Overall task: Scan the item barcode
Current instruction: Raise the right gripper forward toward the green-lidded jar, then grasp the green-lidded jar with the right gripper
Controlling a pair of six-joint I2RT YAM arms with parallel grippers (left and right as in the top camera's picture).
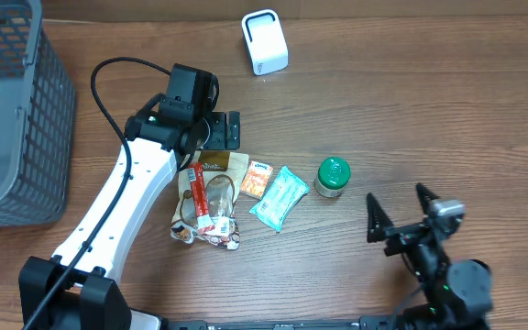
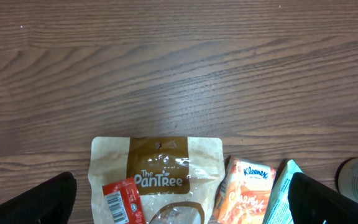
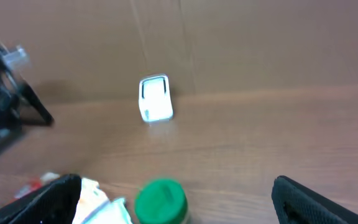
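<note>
Several items lie in a cluster mid-table: a brown PanTree pouch (image 1: 214,176) (image 2: 157,165) with a red barcoded packet (image 1: 197,197) (image 2: 122,199) on it, an orange Kleenex pack (image 1: 257,179) (image 2: 244,190), a teal pack (image 1: 280,197) (image 2: 281,196) and a green-lidded jar (image 1: 332,176) (image 3: 160,202). The white scanner (image 1: 264,41) (image 3: 156,99) stands at the far edge. My left gripper (image 1: 227,130) (image 2: 182,205) hovers open just beyond the pouch's top, holding nothing. To the right of the jar, over mid-table, my right gripper (image 1: 400,209) (image 3: 179,202) is open and empty.
A grey mesh basket (image 1: 12,110) fills the far left. A black cable (image 1: 117,92) loops from the left arm beside it. Bare wooden table lies between the item cluster and the scanner, and to the right of the jar.
</note>
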